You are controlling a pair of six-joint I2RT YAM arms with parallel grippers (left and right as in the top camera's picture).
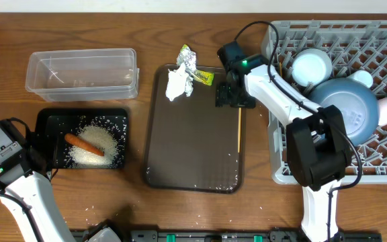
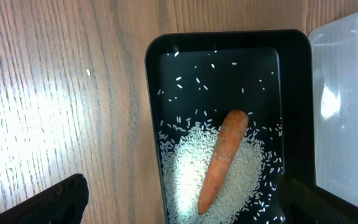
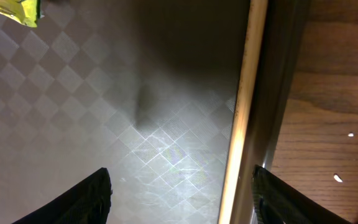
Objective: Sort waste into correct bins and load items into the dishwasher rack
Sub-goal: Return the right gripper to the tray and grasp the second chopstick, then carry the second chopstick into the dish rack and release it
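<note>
Nearest you, your L gripper (image 2: 184, 186) is hanging wide open, nothing btwn its fingers (image 2: 48, 202), over the black bin (image 1: 46, 118). In it the carrot (image 2: 222, 158) is lying across the rice heap (image 2: 185, 168) (a stray grain (image 2: 89, 73) is sitting on the table (image 2: 42, 124) too). To the bin's right, the brown tray (image 1: 193, 148) is carrying one chopstick (image 1: 239, 131) along its right rim. Your R gripper (image 1: 232, 94) is hovering at that stick's far end w/ fingers (image 3: 86, 199) parted, the stick running btwn them, not clamped. Farther back on the tray, the tissue (image 1: 178, 84) and the yellow-green packet (image 1: 203, 77) are lying side by side, w/ the foil (image 1: 188, 57) at the far rim. The clear tub (image 1: 82, 70) is sitting behind the bin. At far right, the rack (image 1: 381, 40) is holding the big blue bowl (image 1: 345, 111), the small light-blue bowl (image 1: 312, 67) and a whitish cup (image 1: 361, 78).
</note>
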